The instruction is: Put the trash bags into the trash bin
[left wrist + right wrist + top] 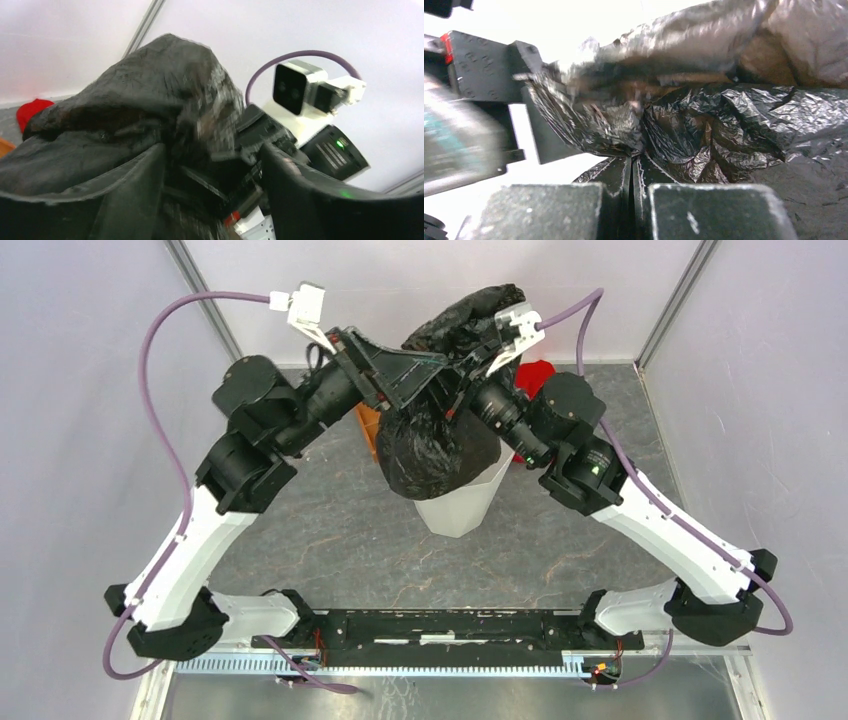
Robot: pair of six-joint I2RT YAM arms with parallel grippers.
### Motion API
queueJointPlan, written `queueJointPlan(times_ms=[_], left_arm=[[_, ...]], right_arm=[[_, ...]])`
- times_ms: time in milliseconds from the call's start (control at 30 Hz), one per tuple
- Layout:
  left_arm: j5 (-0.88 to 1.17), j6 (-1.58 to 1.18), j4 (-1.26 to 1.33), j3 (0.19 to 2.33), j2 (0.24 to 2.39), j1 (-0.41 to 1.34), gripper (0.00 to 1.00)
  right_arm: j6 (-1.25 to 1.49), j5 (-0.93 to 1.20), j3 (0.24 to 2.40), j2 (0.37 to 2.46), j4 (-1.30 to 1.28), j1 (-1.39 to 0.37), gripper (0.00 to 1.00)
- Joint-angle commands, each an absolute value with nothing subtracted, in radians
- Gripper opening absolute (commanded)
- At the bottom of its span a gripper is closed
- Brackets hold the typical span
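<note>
The black trash bag [440, 445] drapes over the top of the white trash bin [458, 508] and rises in a bunched peak at the back. My right gripper [463, 370] is shut on a fold of the bag [704, 125]; in the right wrist view its jaws [631, 162] meet with the plastic pinched at their tips. My left gripper [425, 375] is open, its fingers [135, 195] spread wide, with the bag [150, 95] and the right gripper between them. Only the bin's lower walls show; its rim is hidden under the bag.
A red cloth [537, 375] lies at the back right, also in the left wrist view [32, 111]. An orange-brown tray [367, 430] edge shows left of the bin. Both arms crowd over the bin. Walls and frame posts close the back.
</note>
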State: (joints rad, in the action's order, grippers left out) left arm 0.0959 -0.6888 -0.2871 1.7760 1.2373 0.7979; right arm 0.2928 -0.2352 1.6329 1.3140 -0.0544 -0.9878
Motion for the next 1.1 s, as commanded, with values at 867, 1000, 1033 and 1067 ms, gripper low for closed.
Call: queueJointPlan(times_ms=[867,1000,1033,1067], left_arm=[[0.233,-0.452,-0.422,1.332,0.821,0.798,0.99],[0.243,-0.479,-0.41,1.296,0.832,0.799,0.99],[0.244,-0.481,-0.408,1.289,0.834,0.798,0.99],[0.248,-0.485,-0.405,1.282,0.836,0.798,0.99]], right_arm=[[0.671,0.535,1.354,1.204,0.134,-0.394,0.0],[0.649,0.57,1.364,1.214,0.083,-0.313,0.0],[0.607,0.548,1.381,1.212,0.025,-0.304,0.0],[0.565,0.528,1.394,1.212,-0.032,-0.299,0.0]])
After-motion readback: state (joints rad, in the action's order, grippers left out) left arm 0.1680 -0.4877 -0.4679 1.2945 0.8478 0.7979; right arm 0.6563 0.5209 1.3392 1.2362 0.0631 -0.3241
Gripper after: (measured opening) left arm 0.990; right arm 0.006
